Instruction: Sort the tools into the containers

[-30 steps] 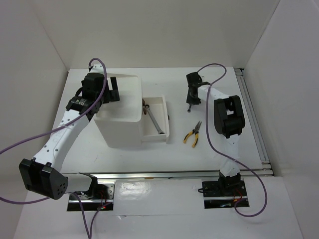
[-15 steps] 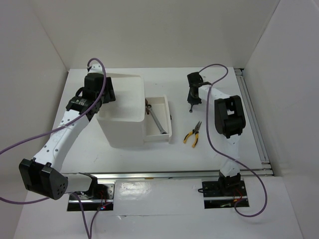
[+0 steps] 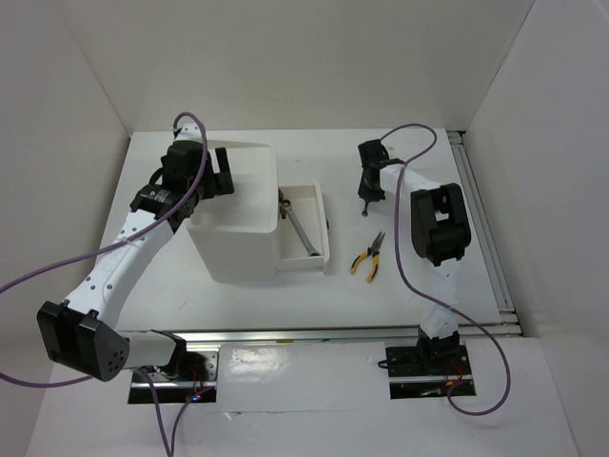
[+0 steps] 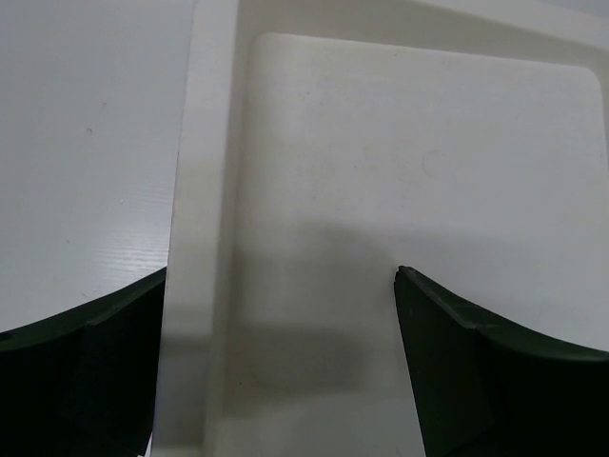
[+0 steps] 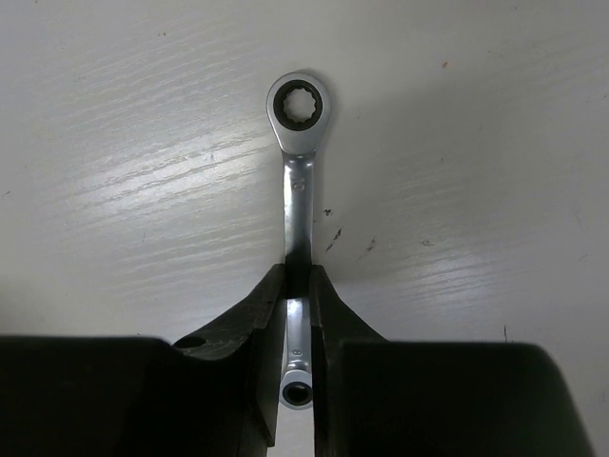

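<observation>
The white box (image 3: 231,221) stands left of centre with one drawer (image 3: 311,204) pulled out to the right. In the drawer lie a silver wrench (image 3: 301,233) and a small reddish-brown item (image 3: 281,201). My left gripper (image 3: 211,174) hovers open and empty over the box's recessed top tray (image 4: 409,162), with its fingers (image 4: 86,371) wide apart. My right gripper (image 3: 367,190) is shut on a silver ratchet wrench (image 5: 298,190), held close above the table with its ring end pointing away from the jaws (image 5: 299,276). Yellow-handled pliers (image 3: 367,255) lie on the table. The screwdrivers are out of view.
An aluminium rail (image 3: 481,224) runs along the table's right edge. White walls enclose the table at the back and both sides. A purple cable (image 3: 404,133) loops above the right arm.
The box and its drawer have shifted slightly to the right. My left gripper drew back left over the tray and returned. My right gripper has barely moved.
</observation>
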Controlling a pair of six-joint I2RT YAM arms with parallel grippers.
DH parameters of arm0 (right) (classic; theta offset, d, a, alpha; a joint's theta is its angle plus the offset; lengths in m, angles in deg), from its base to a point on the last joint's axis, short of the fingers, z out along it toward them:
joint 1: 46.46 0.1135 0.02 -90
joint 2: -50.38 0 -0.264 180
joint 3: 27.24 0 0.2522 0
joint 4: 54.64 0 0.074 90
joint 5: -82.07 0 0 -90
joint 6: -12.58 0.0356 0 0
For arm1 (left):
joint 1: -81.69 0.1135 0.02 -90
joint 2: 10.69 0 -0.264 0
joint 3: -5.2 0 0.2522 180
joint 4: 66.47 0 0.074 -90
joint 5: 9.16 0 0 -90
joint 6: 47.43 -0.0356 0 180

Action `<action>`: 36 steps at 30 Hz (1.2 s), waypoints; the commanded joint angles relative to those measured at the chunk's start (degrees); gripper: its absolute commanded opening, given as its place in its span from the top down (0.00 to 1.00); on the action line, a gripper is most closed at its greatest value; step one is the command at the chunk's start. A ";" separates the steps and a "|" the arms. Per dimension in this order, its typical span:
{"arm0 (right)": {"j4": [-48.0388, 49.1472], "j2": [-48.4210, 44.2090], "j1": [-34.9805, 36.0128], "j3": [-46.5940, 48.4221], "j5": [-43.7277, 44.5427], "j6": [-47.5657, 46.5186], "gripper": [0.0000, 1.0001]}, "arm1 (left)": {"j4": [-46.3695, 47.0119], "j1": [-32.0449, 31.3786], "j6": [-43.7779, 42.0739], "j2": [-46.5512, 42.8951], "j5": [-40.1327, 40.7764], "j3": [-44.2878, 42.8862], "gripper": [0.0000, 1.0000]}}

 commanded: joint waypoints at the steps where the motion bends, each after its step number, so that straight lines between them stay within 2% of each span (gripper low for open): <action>1: -5.64 0.84 -0.18 -3.31 -2.16 0.56 1.00 | -8.66 -0.59 -0.81 0.10 0.87 0.42 0.00; 5: -4.16 -1.96 -0.18 -2.70 -4.70 0.03 1.00 | -9.19 -0.59 -0.81 -1.30 2.90 -0.73 0.00; 11: -2.83 -8.65 -0.18 3.87 -10.85 -1.11 1.00 | -9.72 -0.59 -0.20 -3.51 6.42 -1.34 0.00; 20: -2.93 -15.77 8.16 7.06 -16.22 -2.26 1.00 | -9.72 -0.59 0.33 -4.65 7.56 -0.82 0.00; 24: 1.29 -20.94 15.79 0.31 -14.56 -2.26 1.00 | -9.72 -0.59 0.33 -4.65 7.56 -0.82 0.00; 27: 1.30 -21.57 18.97 -1.98 -11.49 -1.64 1.00 | -9.72 -0.59 0.33 -4.65 7.56 -0.82 0.00; 33: 4.81 -22.19 21.88 -8.75 -9.10 0.03 1.00 | -9.72 -0.59 0.33 -4.65 7.56 -0.82 0.00; 34: 4.82 -22.71 22.66 -9.37 -8.58 0.03 0.99 | -9.72 -0.59 0.33 -4.65 7.56 -0.82 0.00; 35: 4.82 -22.71 23.37 -9.38 -8.57 0.03 0.92 | -9.72 -0.59 0.33 -4.65 7.56 -0.82 0.00; 36: 4.82 -22.71 23.37 -9.38 -8.57 0.03 0.76 | -9.72 -0.59 0.33 -4.65 7.56 -0.82 0.00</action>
